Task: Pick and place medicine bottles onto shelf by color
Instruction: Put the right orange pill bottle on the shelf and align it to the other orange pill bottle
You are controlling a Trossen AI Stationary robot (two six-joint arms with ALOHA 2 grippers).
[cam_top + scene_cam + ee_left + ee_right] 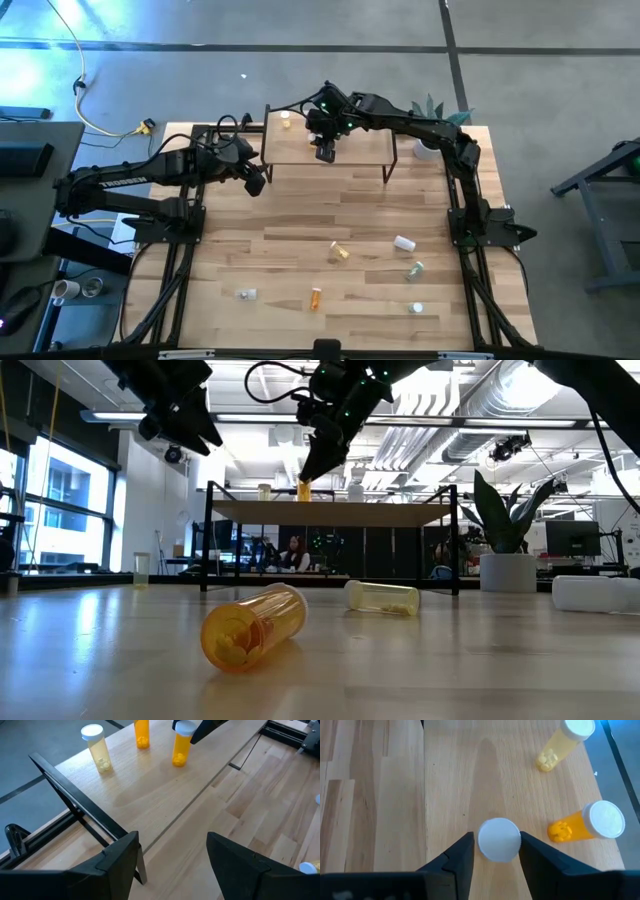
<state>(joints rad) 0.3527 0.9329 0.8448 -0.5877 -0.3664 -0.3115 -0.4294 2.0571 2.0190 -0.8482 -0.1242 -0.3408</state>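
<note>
Now we see the right gripper (496, 851) above the shelf (350, 150), its fingers just beside the white cap of an upright orange bottle (180, 747), grip not clearly judged. Two more bottles stand farther left on the shelf: an orange one (587, 824) and a yellow one (566, 742). Our left gripper (172, 857) hangs open by the shelf's left end, and other bottles lie on the near table (300, 250).

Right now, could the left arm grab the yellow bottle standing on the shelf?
Probably yes. The left gripper hangs open beside the shelf, and nothing stands between it and the yellow bottle. The right gripper is busy farther along, around an orange bottle.
</note>
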